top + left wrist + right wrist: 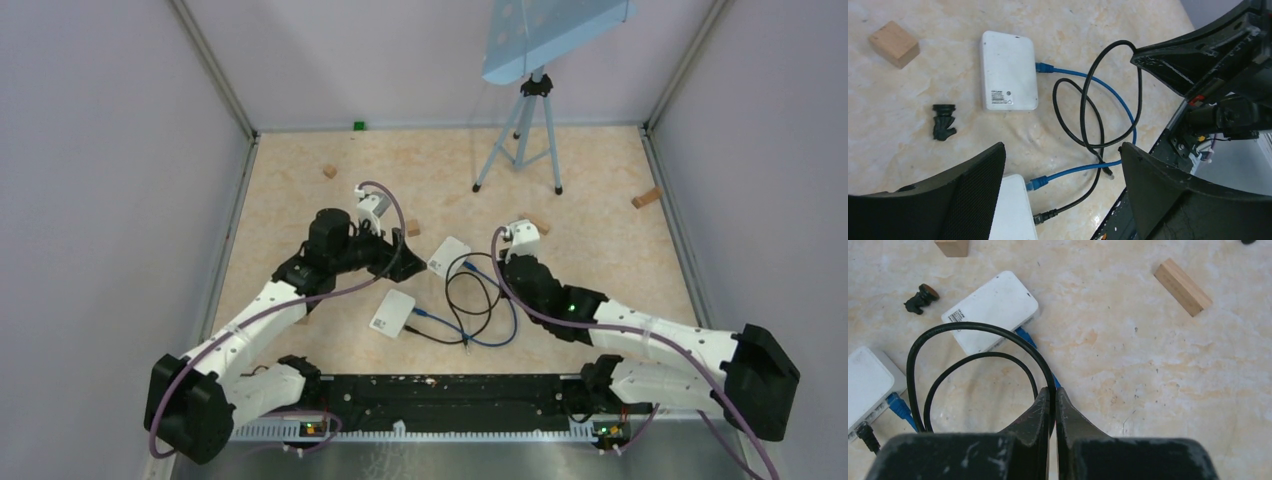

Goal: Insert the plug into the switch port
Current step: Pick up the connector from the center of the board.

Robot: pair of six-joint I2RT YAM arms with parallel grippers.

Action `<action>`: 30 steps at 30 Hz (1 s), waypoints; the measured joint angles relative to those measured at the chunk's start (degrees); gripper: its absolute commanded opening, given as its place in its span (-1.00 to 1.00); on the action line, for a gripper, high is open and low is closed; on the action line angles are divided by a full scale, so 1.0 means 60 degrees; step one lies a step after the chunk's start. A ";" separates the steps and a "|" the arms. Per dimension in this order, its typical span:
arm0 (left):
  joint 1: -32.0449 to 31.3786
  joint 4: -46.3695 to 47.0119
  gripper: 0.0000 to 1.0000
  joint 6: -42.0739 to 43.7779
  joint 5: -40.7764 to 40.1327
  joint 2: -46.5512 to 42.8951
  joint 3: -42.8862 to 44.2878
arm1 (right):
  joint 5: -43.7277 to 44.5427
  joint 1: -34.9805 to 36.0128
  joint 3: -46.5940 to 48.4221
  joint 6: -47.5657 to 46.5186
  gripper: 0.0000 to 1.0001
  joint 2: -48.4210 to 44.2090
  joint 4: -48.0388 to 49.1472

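Two switches sit on the bench (600, 200), and most of the job is still ahead of you. Your left pincer (1062, 150) hangs wide open above them, holding nothing. The left switch (393, 312) already carries the blue cable (1088, 75) and one end of the black cable (973, 327). The right switch (450, 256), toward two o'clock from it, shows only the blue one. The loose plug (1108, 172) lies on the bench at four o'clock from the left switch, ungripped. Your right pincer (1052, 392) is clamped on a loop of the black cable, apart from that plug. You have yet to take the plug, line it up and seat it.
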 measured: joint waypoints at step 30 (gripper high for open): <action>-0.2951 0.4976 0.21 -0.0095 -0.0652 0.2481 -0.1242 | 0.1428 0.0084 -0.1439 0.4105 -1.00 -0.2273 0.0164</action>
